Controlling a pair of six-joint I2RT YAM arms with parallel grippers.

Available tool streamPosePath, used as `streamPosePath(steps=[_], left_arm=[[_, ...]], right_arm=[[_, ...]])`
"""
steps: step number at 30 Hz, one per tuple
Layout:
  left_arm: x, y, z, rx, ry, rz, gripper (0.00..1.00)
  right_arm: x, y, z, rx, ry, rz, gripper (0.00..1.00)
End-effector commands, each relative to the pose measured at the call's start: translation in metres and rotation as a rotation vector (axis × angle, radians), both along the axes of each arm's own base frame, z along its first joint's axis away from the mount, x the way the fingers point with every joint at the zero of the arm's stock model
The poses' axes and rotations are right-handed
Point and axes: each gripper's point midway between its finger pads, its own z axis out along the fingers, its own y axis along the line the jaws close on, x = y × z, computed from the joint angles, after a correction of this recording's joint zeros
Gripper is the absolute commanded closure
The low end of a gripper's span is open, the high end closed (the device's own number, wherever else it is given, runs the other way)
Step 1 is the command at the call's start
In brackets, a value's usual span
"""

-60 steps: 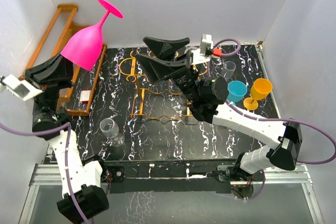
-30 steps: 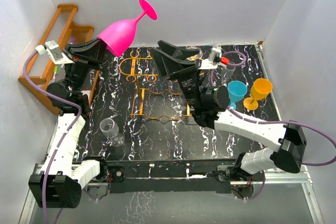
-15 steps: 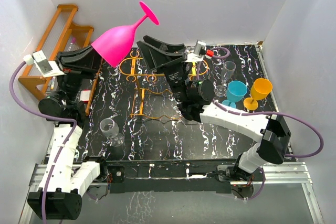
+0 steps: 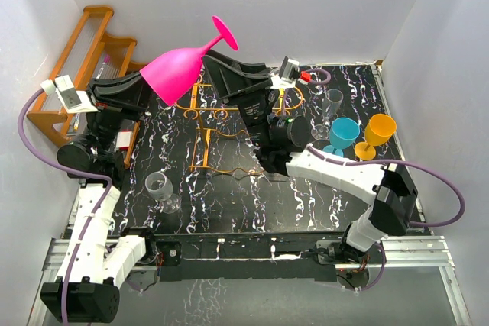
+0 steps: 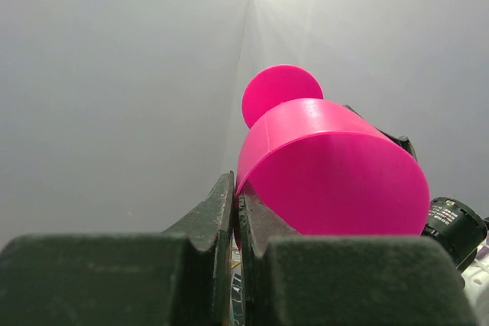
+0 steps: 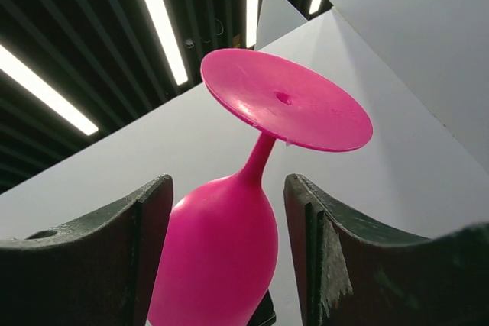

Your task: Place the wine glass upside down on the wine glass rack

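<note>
- The left hand has its fingers pressed together, pinching the rim of the pink wine glass.
- In the left wrist view the two fingers clamp the bowl wall at its mouth. The bowl swells out ahead of that hand.
- The glass is up in the air, off the tabletop. Its long axis slants, with the mouth low at the left hand and the round foot high and farthest from it.
- The foot end points toward the right hand.
- The right hand's fingers are spread, one on each side of the glass where the bowl narrows into the stem.
- In the right wrist view a gap shows only between the right finger and the bowl. The foot lies beyond the fingertips.
- The gold wire rack stands on the tabletop below both hands, and the glass hangs above its far left end.
- A clear glass stands below the left hand, and a wooden rack lies behind it.
</note>
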Motion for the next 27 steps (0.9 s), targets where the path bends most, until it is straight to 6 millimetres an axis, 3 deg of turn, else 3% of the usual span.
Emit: streamPosePath(steps=[1, 8, 14, 18, 27], left_arm=[[-0.011, -0.003, 0.003, 0.006, -0.028, -0.018, 1.0], [-0.013, -0.005, 0.0, 0.02, -0.025, -0.025, 1.0], [-0.013, -0.006, -0.004, 0.023, -0.015, -0.03, 1.0], [-0.014, -0.007, -0.007, 0.018, -0.007, -0.041, 1.0], [-0.014, -0.01, -0.012, 0.024, 0.012, -0.061, 1.0]], right_arm=[[-0.017, -0.012, 0.029, 0.099, -0.077, 0.048, 0.41], [-0.019, -0.011, 0.031, 0.124, -0.096, 0.066, 0.59], [-0.016, -0.012, 0.028, 0.137, -0.08, 0.066, 0.84], [-0.014, -0.013, 0.027, 0.147, -0.07, 0.066, 0.85], [-0.011, -0.012, 0.025, 0.162, -0.06, 0.066, 0.74]])
